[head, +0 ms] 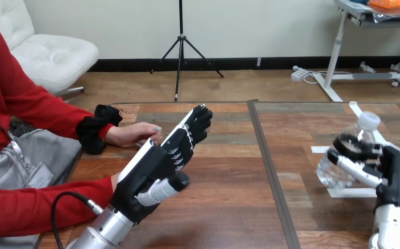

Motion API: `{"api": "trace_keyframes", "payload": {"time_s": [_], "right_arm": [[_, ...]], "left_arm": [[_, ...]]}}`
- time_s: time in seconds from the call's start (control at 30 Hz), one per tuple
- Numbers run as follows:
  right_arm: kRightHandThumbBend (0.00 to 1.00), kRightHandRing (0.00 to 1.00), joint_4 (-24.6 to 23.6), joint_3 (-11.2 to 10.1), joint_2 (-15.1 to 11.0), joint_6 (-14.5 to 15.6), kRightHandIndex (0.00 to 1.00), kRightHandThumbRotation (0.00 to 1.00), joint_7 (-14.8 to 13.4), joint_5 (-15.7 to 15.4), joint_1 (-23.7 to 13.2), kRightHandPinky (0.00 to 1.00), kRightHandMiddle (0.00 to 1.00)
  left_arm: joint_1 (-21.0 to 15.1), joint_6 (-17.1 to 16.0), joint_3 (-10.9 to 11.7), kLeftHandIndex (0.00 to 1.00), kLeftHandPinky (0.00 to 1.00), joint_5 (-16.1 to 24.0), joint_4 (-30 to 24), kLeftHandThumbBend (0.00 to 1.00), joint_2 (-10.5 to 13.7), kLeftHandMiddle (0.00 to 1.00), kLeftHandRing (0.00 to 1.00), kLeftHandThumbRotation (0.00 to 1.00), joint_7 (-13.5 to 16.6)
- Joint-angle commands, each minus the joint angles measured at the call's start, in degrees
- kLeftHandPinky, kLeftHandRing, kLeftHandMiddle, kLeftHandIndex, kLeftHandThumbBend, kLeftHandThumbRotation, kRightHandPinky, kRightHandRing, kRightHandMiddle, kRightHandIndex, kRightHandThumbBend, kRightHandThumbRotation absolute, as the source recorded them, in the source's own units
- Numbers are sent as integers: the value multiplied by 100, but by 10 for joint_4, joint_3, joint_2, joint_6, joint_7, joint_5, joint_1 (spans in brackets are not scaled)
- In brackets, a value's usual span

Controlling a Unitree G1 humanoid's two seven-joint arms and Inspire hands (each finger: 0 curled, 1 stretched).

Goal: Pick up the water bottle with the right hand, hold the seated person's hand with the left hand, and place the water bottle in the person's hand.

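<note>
A clear water bottle (343, 166) with a white cap stands at the right of the wooden table (229, 197). My right hand (389, 176) has its fingers curled round the bottle's body from the right side. My left hand (161, 161) hovers over the table's left part, fingers straight and pointing away from me, thumb out to the side. Just left of those fingers, the person's hand (133, 134) rests palm down on the table near the left edge. I cannot tell whether my left hand touches it.
White tape marks (351, 193) lie on the table around the bottle. A dark seam (270, 171) runs front to back between the two table halves. The person's other forearm in a red sleeve (37, 205) lies along the table's near left corner.
</note>
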Motion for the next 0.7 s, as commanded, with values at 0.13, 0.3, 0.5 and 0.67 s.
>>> {"api": "trace_keyframes", "payload": {"time_s": [0.13,0.3,0.5,0.67], "right_arm": [[90,35,-92,15,11,-44,46,0,25,-3,-20,27,43],[89,35,-126,16,21,-51,46,0,66,12,-8,27,44],[89,34,-171,28,25,-51,46,0,83,0,6,28,44],[89,34,-220,40,31,-40,46,0,92,-8,20,27,44]], "left_arm": [[-19,-121,-6,100,97,95,-28,100,37,100,100,77,82],[-20,-184,13,100,97,179,-42,100,51,100,100,73,150],[-18,-200,18,100,99,244,-65,100,68,100,100,65,213],[-16,-177,1,100,100,251,-86,100,80,100,100,58,244]]}}
